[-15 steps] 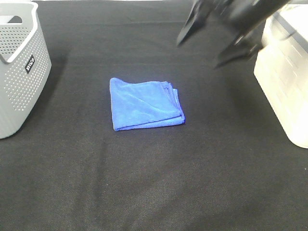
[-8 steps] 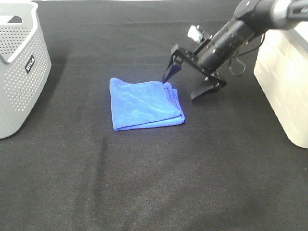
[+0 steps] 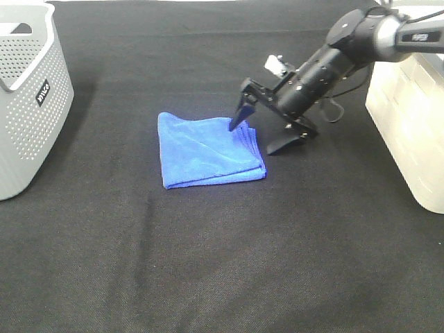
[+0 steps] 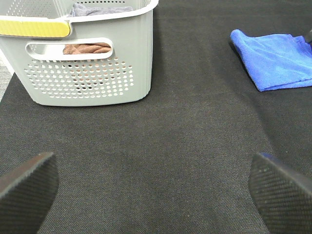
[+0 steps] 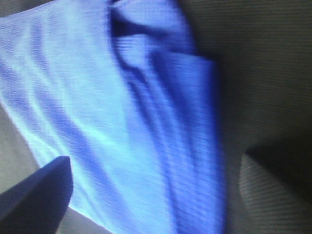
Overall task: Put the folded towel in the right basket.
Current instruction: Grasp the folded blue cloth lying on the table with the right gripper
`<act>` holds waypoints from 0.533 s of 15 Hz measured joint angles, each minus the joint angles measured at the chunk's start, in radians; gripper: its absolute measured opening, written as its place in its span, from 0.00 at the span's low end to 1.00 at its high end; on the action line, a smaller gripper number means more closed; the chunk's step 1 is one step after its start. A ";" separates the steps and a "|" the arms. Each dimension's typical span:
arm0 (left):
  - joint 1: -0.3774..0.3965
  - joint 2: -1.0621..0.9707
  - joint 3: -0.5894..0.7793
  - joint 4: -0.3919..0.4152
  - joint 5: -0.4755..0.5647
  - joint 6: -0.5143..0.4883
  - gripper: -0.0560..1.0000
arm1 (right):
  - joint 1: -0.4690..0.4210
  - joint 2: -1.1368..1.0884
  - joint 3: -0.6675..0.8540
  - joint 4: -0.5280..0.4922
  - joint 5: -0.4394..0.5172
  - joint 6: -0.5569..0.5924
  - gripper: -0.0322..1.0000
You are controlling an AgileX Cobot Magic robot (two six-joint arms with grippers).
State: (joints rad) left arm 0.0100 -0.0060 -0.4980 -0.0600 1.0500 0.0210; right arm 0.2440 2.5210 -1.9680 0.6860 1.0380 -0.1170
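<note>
A blue folded towel (image 3: 208, 150) lies flat on the black cloth in the middle of the table. It also shows in the left wrist view (image 4: 276, 57) and fills the right wrist view (image 5: 122, 112). My right gripper (image 3: 257, 137) is open and low at the towel's right edge, one finger on the towel's far right corner, the other on the cloth just right of the towel. The right basket (image 3: 409, 118), white, stands at the right edge. My left gripper (image 4: 156, 185) is open and empty, away from the towel.
A grey perforated basket (image 3: 28, 97) stands at the left edge; in the left wrist view (image 4: 92, 73) it holds some cloth. Black cloth covers the table around the towel.
My right gripper has come down from high at the back right to the towel's right edge. Its fingers now straddle that edge. The towel has not moved.
</note>
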 joint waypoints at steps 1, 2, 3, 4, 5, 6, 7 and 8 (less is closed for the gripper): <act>0.000 0.000 0.000 0.000 0.000 0.000 0.99 | 0.000 0.000 0.000 0.000 0.000 0.000 0.91; 0.000 0.000 0.000 0.000 0.000 0.000 0.99 | 0.025 0.012 -0.005 0.026 -0.007 -0.001 0.89; 0.000 0.000 0.000 0.000 0.000 0.000 0.99 | 0.049 0.023 -0.008 0.064 -0.015 -0.005 0.86; 0.000 0.000 0.000 0.000 0.000 0.000 0.99 | 0.080 0.036 -0.009 0.101 -0.022 -0.026 0.77; 0.000 0.000 0.000 0.000 0.000 0.000 0.99 | 0.085 0.040 -0.009 0.108 -0.029 -0.028 0.69; 0.000 0.000 0.000 0.000 0.000 0.000 0.99 | 0.087 0.044 -0.009 0.107 -0.033 -0.028 0.61; 0.000 0.000 0.000 0.000 0.000 0.000 0.99 | 0.087 0.050 -0.009 0.101 -0.039 -0.028 0.48; 0.000 0.000 0.000 0.000 0.000 0.000 0.99 | 0.087 0.052 -0.005 0.090 -0.043 -0.030 0.26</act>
State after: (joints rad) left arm 0.0100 -0.0060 -0.4980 -0.0600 1.0500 0.0210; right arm 0.3310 2.5730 -1.9730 0.7760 0.9950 -0.1470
